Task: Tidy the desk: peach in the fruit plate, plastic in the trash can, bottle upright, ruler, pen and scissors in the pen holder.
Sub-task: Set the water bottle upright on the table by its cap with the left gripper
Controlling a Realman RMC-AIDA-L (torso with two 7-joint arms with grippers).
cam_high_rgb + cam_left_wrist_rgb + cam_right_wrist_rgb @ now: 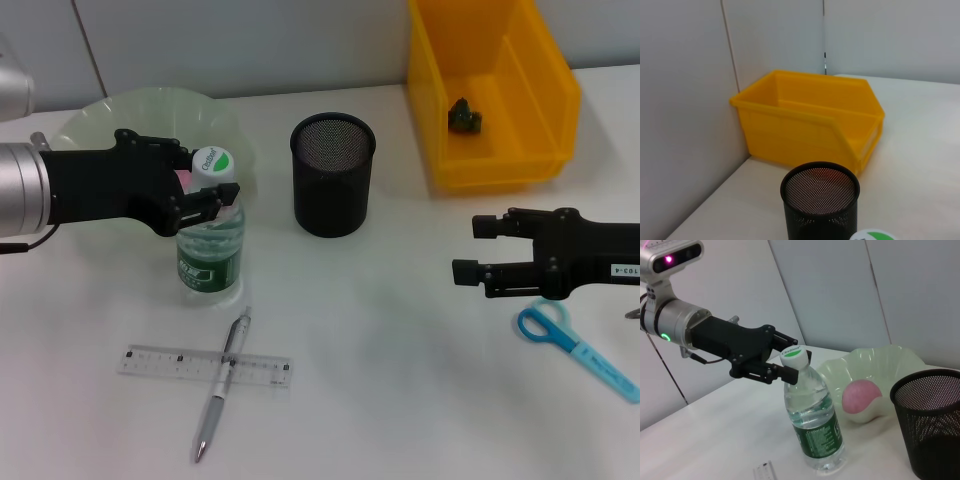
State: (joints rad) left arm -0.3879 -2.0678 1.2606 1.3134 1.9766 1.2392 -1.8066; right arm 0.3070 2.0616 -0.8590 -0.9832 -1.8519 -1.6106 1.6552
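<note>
Standing upright, cap up, the bottle (211,245) sits on the worktop (400,340) just before the fruit plate (90,115), the left gripper (215,203) pinching its neck. Pen holder (332,175) stands beside it. Ruler (204,366) lies crosswise, pen (222,385) over it. Right gripper (470,250) hovers spread above the scissors (575,345).

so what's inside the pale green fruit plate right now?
A pink peach sits inside the pale green wavy-edged fruit plate, clear in the right wrist view. In the head view the black left gripper and the upright clear plastic bottle cover most of it.
</note>
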